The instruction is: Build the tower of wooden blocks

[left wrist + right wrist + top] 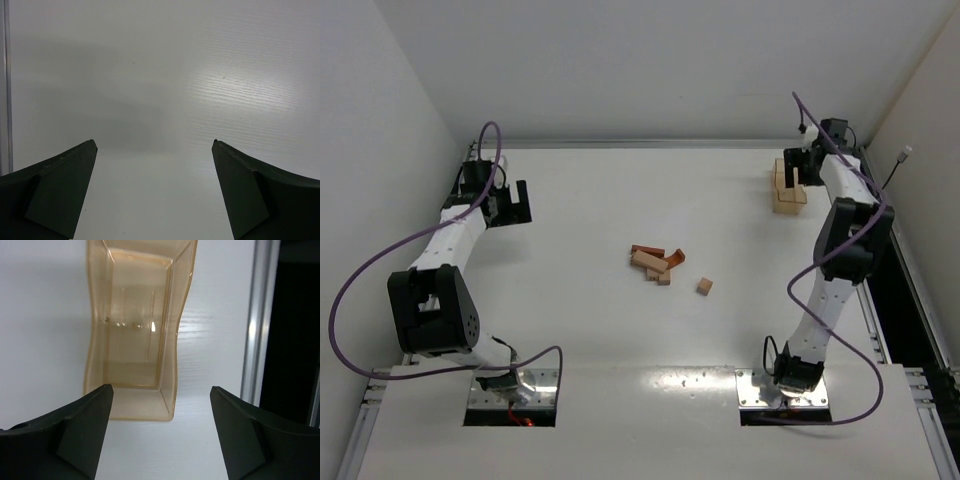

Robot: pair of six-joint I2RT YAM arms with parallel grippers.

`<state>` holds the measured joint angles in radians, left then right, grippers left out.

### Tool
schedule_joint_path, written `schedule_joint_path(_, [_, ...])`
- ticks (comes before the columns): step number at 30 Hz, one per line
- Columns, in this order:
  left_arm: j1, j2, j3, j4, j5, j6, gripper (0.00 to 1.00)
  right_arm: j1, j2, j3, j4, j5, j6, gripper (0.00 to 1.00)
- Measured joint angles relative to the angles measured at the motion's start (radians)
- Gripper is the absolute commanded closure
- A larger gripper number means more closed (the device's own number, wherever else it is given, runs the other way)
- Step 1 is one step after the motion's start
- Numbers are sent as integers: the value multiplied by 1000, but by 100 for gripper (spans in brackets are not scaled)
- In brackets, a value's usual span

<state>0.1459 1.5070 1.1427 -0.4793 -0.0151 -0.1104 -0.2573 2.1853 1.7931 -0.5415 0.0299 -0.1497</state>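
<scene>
1. The right gripper [161, 387] has its jaws spread wide with nothing between them. It hangs over the near end of a see-through amber tray [175, 315], at the upper right of the overhead frame.
2. The left gripper [155, 145] is also fully parted and holds nothing. Only the bare white table [600, 180] lies under it, at the upper left of the overhead frame.
3. Count: two arms, one tray, and the wood blocks [655, 262] in one loose heap at the frame's centre. The heap has roughly six tan and reddish-brown pieces, not yet stacked. One tan cube [704, 286] lies just to its lower right, apart from it.
4. Edges: the tray sits near the table's far right corner. In the right wrist view a metal rail [255, 330] runs just to its right, with darkness beyond. White walls [410, 90] close in the left, far and right sides.
5. Open table separates the heap from both grippers, which are well apart from it.
6. The heap's pieces overlap, so the exact number is unclear. The right arm covers part of the tray from above, and the wrist view cuts off its far end.
</scene>
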Motion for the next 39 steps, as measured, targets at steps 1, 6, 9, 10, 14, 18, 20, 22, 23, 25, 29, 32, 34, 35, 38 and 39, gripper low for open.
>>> schedule_joint_path(1, [0, 0, -2, 3, -1, -4, 0, 3, -37, -16, 8, -6, 7, 24])
schedule_joint_path(6, [0, -5, -13, 12, -16, -31, 0, 16, -242, -96, 47, -55, 48, 25])
schedule_joint_path(9, [0, -25, -23, 15, 11, -31, 0, 34, -341, -138, 30, -139, 49, 27])
schedule_joint_path(10, [-3, -39, -27, 13, 35, -25, 0, 45, -367, -151, 15, -171, 40, 27])
schedule_joint_path(14, [-106, -78, -20, -23, 89, 56, 0, 138, -435, -212, -79, -262, -19, 23])
schedule_joint_path(18, [-346, -79, 13, -62, 114, 163, 0, 243, -476, -326, -159, -251, -46, 20])
schedule_joint_path(20, [-461, -72, 42, -80, 118, 210, 2, 260, -479, -364, -197, -235, -46, 20])
schedule_joint_path(22, [-549, -44, 91, -98, 119, 243, 8, 245, -502, -414, -210, -217, -45, 20])
schedule_joint_path(23, [-581, -16, 124, -106, 119, 259, 9, 232, -524, -439, -217, -209, -46, 20])
schedule_joint_path(25, [-626, 54, 195, -108, 114, 279, 12, 215, -587, -486, -230, -185, -50, 20])
schedule_joint_path(29, [-680, 225, 315, -97, 85, 294, 33, 208, -739, -531, -242, -160, -55, 20])
schedule_joint_path(32, [-706, 349, 383, -97, 62, 300, 46, 206, -814, -545, -238, -152, -58, 20])
schedule_joint_path(34, [-722, 426, 434, -99, 47, 301, 49, 200, -844, -560, -239, -143, -60, 20])
schedule_joint_path(35, [-727, 457, 455, -101, 44, 302, 49, 196, -850, -566, -240, -140, -60, 20])
schedule_joint_path(38, [-744, 523, 502, -103, 37, 311, 49, 177, -850, -587, -242, -134, -61, 20])
schedule_joint_path(39, [-749, 530, 503, -106, 36, 317, 49, 169, -850, -595, -245, -133, -61, 20])
